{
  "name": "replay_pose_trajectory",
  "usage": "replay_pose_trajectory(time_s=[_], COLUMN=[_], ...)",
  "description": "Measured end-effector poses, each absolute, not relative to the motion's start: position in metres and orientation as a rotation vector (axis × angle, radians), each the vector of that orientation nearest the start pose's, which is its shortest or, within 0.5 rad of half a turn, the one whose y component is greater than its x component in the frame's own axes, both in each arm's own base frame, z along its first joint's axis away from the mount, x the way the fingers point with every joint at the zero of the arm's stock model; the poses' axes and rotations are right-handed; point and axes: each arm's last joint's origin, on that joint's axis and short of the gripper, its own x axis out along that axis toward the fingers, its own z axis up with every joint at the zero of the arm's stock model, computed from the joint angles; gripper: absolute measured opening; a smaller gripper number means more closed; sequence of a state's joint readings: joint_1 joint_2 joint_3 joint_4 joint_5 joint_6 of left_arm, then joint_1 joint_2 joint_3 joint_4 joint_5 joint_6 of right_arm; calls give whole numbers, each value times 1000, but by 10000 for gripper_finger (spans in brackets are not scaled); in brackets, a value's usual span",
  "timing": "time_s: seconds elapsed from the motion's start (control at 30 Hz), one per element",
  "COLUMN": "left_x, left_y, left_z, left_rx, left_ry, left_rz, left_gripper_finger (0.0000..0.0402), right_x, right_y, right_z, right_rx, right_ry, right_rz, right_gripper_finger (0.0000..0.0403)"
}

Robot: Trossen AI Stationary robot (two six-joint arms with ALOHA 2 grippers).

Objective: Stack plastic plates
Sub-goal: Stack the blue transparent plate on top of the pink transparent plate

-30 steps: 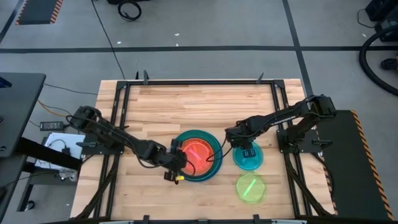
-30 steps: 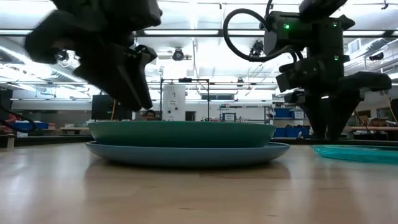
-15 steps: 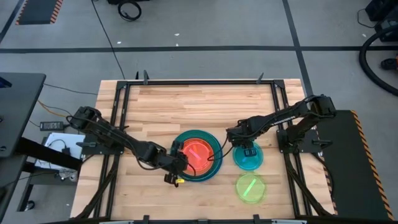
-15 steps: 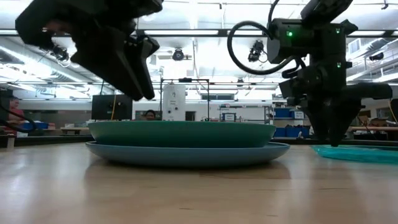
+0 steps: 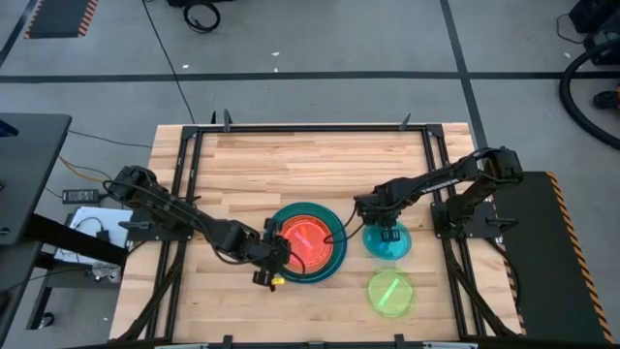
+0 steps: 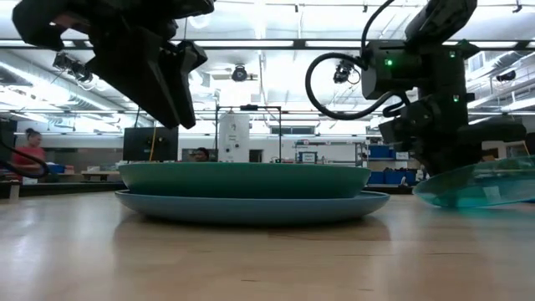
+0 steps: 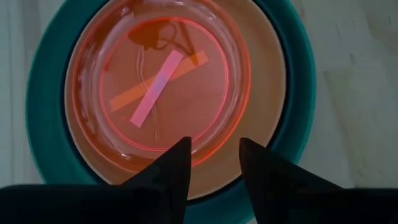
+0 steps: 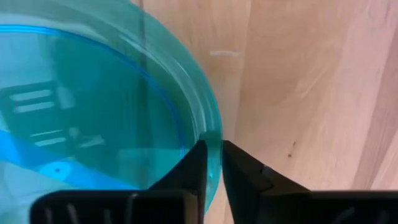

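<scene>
A stack stands mid-table: a large blue plate [image 6: 251, 206] at the bottom, a teal-green plate [image 6: 242, 178] on it, then a tan plate [image 7: 261, 81], and the translucent orange plate [image 7: 165, 87] on top with a pink tint. My left gripper [image 7: 214, 155] hovers open above the stack's near-left edge [image 5: 274, 255]. My right gripper [image 8: 213, 155] is shut on the cyan plate [image 5: 389, 244], right of the stack. The lime plate [image 5: 390, 292] lies flat on the table nearer the front edge. My right gripper pinches the cyan plate's rim [image 8: 210, 138] between its two fingers, one on the inner face and one outside. It comes from above, pointing down, at the plate's far edge [image 5: 385, 231]. The plate sits tilted [image 6: 476, 184], one side raised; whether its low side touches the table I cannot tell.
A black metal frame [image 5: 310, 128] runs along the table's far, left and right edges. Bare wood lies across the far half [image 5: 310, 170] and the near-left corner. People and shelving show in the room behind, well off the table.
My right gripper has come down onto the cyan plate's rim and taken hold; the plate, flat on the table before, now stands tilted with one side raised. My left gripper has risen a little above the stack.
</scene>
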State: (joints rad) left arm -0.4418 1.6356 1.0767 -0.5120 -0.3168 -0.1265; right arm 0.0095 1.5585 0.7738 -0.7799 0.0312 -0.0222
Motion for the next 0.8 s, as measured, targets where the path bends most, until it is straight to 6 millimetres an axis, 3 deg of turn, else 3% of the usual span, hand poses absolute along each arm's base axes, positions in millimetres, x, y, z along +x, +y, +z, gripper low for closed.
replay_pose_trajectory(time_s=[0.27,0.8], left_x=[294,292], left_y=[-130,-136], left_z=[214,215], left_rx=[268,270], left_ry=[949,941], left_rz=[-58,-75], left_gripper_finger=[142,142], right_x=[234,250], right_y=[-6,-11], right_z=[142,180], right_rx=[14,53], right_ry=[1567,1523], right_rz=[-25,-60], right_gripper_finger=[8,5])
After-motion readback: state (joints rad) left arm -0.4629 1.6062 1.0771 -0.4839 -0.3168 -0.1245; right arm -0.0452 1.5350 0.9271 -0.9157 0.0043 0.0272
